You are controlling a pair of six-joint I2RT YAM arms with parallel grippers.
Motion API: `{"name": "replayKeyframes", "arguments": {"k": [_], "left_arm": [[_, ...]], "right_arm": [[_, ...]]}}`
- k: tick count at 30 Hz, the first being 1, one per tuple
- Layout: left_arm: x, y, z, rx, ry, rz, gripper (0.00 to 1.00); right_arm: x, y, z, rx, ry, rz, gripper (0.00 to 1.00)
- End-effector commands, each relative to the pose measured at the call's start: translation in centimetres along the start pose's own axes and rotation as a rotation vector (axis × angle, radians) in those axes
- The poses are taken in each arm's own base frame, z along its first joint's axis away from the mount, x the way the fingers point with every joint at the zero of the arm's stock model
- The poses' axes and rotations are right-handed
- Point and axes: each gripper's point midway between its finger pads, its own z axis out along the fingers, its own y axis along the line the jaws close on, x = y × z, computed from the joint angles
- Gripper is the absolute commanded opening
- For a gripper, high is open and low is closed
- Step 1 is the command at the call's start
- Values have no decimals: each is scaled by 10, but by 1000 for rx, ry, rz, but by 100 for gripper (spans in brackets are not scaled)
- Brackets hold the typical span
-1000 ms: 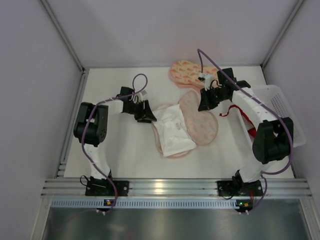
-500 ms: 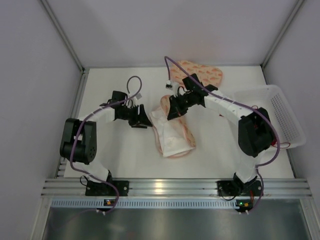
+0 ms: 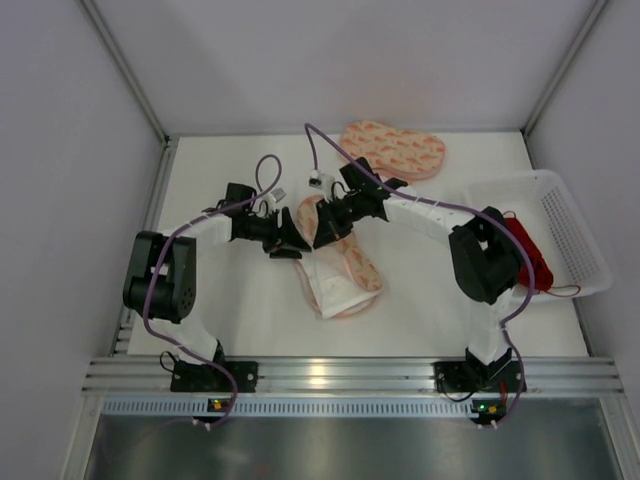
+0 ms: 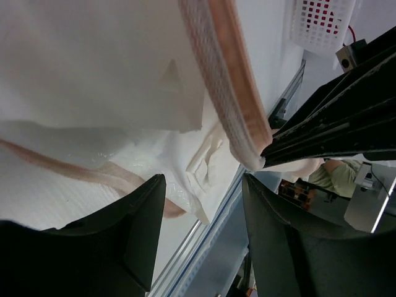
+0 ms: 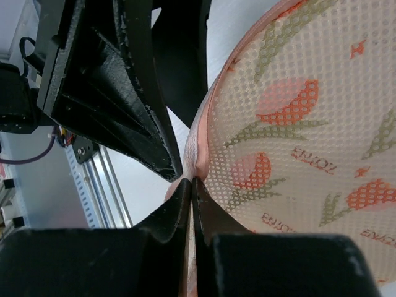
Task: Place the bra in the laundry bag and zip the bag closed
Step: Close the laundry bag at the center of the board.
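Left arm pose: the upper arm rises from its base at the near edge, folds at the elbow on the left, and the forearm runs to the right, low over the surface point(image 3: 240, 310).
Left gripper: the left gripper point(image 3: 290, 240) stands open with a clear gap between its fingers point(image 4: 117, 241) and holds nothing.
Right arm pose: the arm stands up from its base, bends at the elbow, and the forearm stretches far to the left across the middle of the surface.
Right gripper: the right gripper point(image 3: 325, 228) has its fingers point(image 5: 176, 210) pressed together on the pink rim of the laundry bag point(image 3: 350, 268), and one printed flap is lifted and tilted up off the surface.
Around: a twin pouch point(image 3: 395, 150) lies flat at the far edge, apart from both arms. A white mesh basket point(image 3: 572, 232) sits on the right.
In the way: the two grippers stand tip to tip just beside each other. In the right wrist view the left gripper's black body fills the space next to the pinched rim.
Laundry bag: it lies in the middle of the surface, open, with its pale inside showing. Its raised rim point(image 4: 229, 80) stands just beyond the left gripper's open tips without touching them.
Bra: the bra point(image 3: 528, 252) lies in the basket, partly hidden by the right arm's elbow and well apart from both grippers.
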Motion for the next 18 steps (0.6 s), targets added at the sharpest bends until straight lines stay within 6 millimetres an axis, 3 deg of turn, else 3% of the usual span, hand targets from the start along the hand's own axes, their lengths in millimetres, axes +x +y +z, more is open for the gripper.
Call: {"name": "replayKeyframes", "arguments": {"k": [1,5,7,9,11,16,18], "left_arm": [[-16,-16,0,79,-44,8,58],[-16,-23,-1,116,-43,7,58],[-13,-23,-2,119,-41,6,58],[-7,-21,-2,114,-36,-5,58],[-3,-21,-4,110,-40,-2,58],[-2,-5,1,55,-53,-30,59],[-3,-3,2,48,-54,-36,59]], "right_arm": [[-8,22,0,-44,-36,-93,0],[-1,25,2,-52,-20,-88,7],[-1,26,1,-62,-19,-87,23],[-3,31,-2,-73,-23,-105,29],[-6,37,-10,-74,-26,-130,39],[-18,49,-41,-72,-77,-182,46],[-22,31,-56,-28,-108,-143,47]]}}
